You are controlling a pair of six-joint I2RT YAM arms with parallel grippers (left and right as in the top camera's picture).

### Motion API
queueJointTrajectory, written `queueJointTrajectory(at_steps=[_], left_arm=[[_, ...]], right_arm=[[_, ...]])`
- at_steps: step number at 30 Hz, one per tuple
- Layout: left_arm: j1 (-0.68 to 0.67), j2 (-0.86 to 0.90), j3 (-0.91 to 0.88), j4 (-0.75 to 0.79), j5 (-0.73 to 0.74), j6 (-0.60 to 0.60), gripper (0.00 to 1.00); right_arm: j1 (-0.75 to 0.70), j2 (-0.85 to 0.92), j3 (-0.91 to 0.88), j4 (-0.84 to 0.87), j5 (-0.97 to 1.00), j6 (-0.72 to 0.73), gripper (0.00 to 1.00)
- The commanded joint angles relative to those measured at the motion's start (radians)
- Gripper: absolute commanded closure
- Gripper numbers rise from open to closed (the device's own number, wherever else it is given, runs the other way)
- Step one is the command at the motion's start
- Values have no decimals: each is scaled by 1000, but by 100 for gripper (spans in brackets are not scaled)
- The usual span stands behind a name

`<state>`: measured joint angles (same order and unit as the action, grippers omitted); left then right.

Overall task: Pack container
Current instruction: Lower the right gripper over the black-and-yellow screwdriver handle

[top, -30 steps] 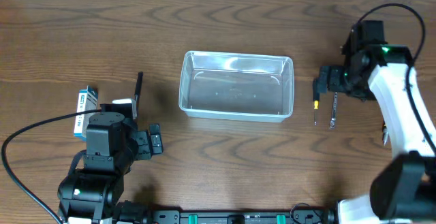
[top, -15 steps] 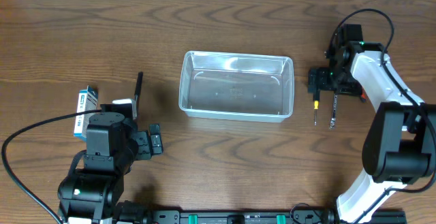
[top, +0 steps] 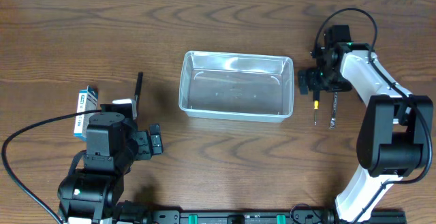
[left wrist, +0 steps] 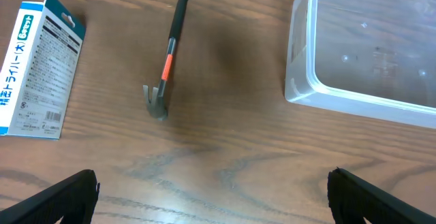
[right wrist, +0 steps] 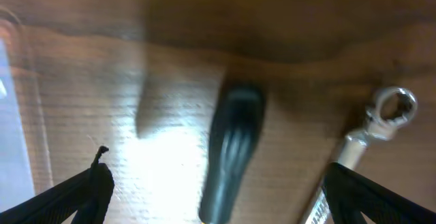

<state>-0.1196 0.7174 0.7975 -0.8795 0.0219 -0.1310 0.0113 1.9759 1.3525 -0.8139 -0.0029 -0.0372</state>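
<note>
The container point(top: 236, 113) sits at the middle of the wooden table point(top: 225, 169), its long sides running left to right, upright on its base. In the left wrist view its rounded near-left corner point(left wrist: 310, 81) fills the upper right.

The right gripper point(top: 308, 82) hangs just right of the container's right wall, over the far end of a screwdriver point(top: 315, 105). Its jaws are spread wide and grip nothing. In the right wrist view the two fingertips point(right wrist: 92, 190) sit at the lower corners, with the screwdriver's dark handle point(right wrist: 235, 149) between them and clear of both. A wrench point(top: 333, 109) lies just right of the screwdriver and roughly parallel to it — its ring end point(right wrist: 392, 105) shows at the right of that view.

The left gripper point(top: 155, 141) is at the near left, well apart from the container, with its jaws also wide apart and holding nothing. Beyond it on the table lie a hammer point(left wrist: 167, 57) with a black and orange handle and, further left, a blue-and-white box point(left wrist: 37, 67) lying flat.
</note>
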Motion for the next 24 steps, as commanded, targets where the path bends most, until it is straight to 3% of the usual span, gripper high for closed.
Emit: queueJointTrajectory(at_steps=[1,24], left_arm=[[0,-1,20,-3,-7,-6,2],[0,-1,20,-3,-7,-6,2]], right_arm=[[11,11,-8,16,-5,-20,1],[9,88,-27,21,-28,58,1]])
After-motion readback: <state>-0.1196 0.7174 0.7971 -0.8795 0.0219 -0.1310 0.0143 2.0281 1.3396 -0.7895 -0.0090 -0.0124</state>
